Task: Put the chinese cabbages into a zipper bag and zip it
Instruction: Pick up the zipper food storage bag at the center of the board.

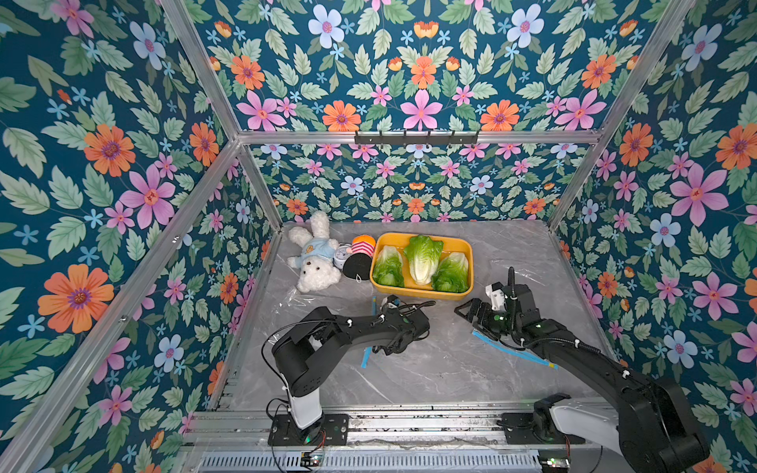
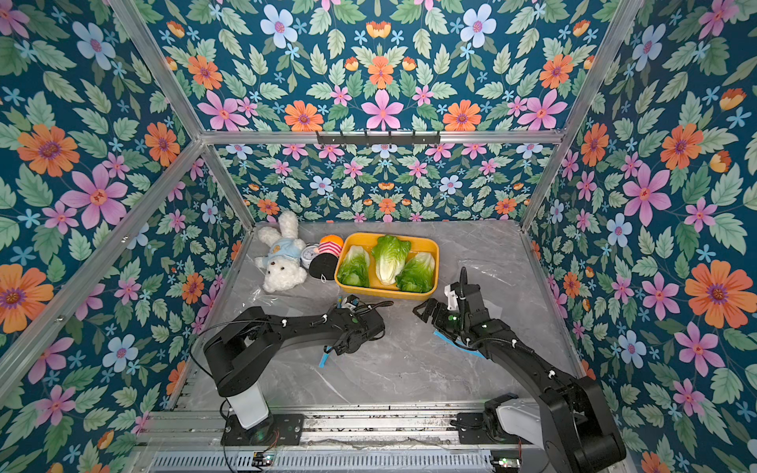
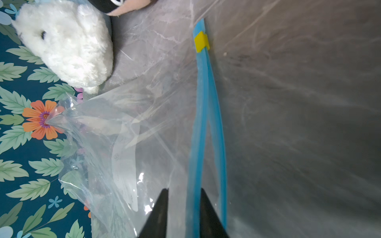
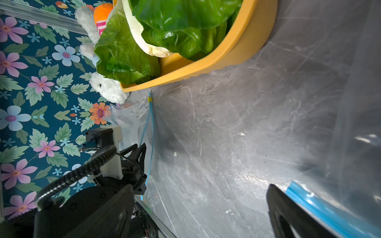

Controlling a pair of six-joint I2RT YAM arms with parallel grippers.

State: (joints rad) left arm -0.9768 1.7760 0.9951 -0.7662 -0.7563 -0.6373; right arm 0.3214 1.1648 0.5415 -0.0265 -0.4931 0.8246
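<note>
Three chinese cabbages [image 1: 388,266] [image 1: 422,258] [image 1: 452,272] lie side by side in a yellow tray [image 1: 409,291] at the back. A clear zipper bag [image 3: 123,134] with a blue zip strip [image 3: 201,103] and a yellow slider [image 3: 201,41] lies flat under my left arm. My left gripper [image 3: 184,190] is down on the bag's mouth. Its jaws stand narrow around one blue lip, with a thin gap beside it. A second clear bag [image 1: 516,266] with a blue strip [image 4: 309,202] lies under my right arm. My right gripper [image 1: 467,313] hovers wide open in front of the tray, holding nothing.
A white plush bear [image 1: 313,258], a small clock [image 1: 342,254], a black disc [image 1: 357,265] and an orange striped toy [image 1: 363,245] crowd the back left beside the tray. Flowered walls close three sides. A black hook rail [image 1: 415,138] hangs high on the back wall.
</note>
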